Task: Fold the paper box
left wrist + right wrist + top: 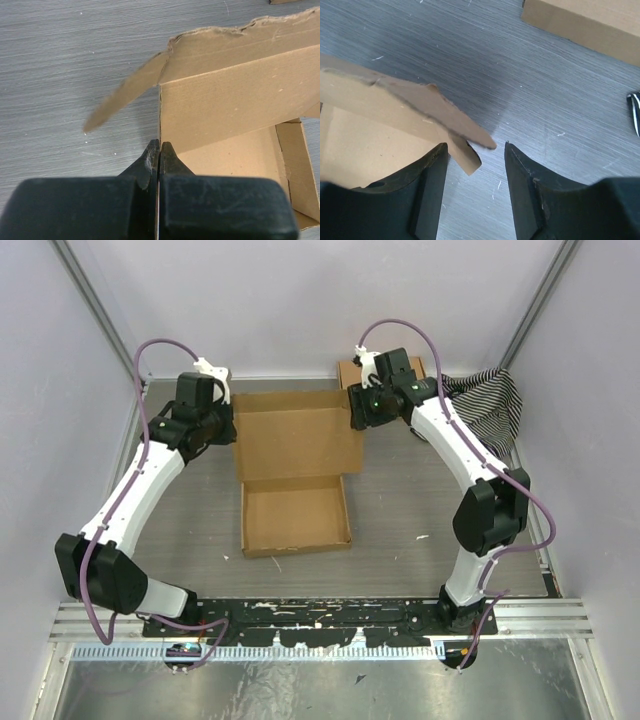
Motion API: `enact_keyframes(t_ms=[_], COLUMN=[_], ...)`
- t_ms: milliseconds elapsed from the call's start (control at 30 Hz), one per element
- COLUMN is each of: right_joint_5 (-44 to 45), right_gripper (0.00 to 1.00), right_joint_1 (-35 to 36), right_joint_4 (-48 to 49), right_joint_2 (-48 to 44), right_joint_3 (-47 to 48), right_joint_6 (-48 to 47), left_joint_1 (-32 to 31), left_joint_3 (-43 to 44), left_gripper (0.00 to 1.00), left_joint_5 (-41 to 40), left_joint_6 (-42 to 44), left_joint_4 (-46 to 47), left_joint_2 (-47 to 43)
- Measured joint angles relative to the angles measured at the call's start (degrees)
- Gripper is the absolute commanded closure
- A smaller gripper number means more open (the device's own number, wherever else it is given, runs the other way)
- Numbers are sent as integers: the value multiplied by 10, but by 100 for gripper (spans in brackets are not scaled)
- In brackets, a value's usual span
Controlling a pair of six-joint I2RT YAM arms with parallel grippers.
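Grey desk (400,520), walled in on three sides, arms bolted at the near edge.

Paper box (297,440) lies mid-desk, between the two arms. Its shallow tray is towards me with the walls up. The big lid panel beyond it is open and leans away towards the back wall.

Handling, as I judge it: light, thin corrugated board. It is stiff across a panel but gives easily at the creases. Edges look ragged and could tear or crush under a hard pinch. It would likely skid on the smooth desk if pushed from one side only. Best purchase looks to be the lid's two far corners, close to the creases, one arm on each. The loose ear flaps are too floppy to steer by.

A second brown box (347,372), already formed, stands at the back just behind the right wrist. It is the nearest thing to bump if that arm swings outward. A striped cloth (490,400) is bunched in the far right corner, well apart from the work.

Left flap (125,100) sticks out sideways, blurred. Right flap (445,112) juts past the lid corner.

Left fingers (159,146) are pressed together at the lid's left corner. A panel edge runs straight into their seam, and I cannot tell whether it is pinched. Right fingers (475,146) stand apart with that flap's tip in the gap, gripping nothing.
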Motion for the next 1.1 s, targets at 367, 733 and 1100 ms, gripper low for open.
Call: enact_keyframes(t_ms=[367,733,1100], right_joint_5=[-101,-67,0], right_gripper=[84,95,99], right_joint_1=[-6,-5,4], right_joint_4=[50,-1,28], right_joint_2=[0,52,83], right_joint_3=[-8,105,126], right_joint_6=[5,61,102], left_joint_1=[-2,-10,-15], left_joint_3=[-4,57,123], left_gripper=[100,100,100], left_joint_5=[0,-8,-27], left_joint_6=[2,2,-13], left_joint_4=[11,6,-10], left_joint_2=[0,24,86])
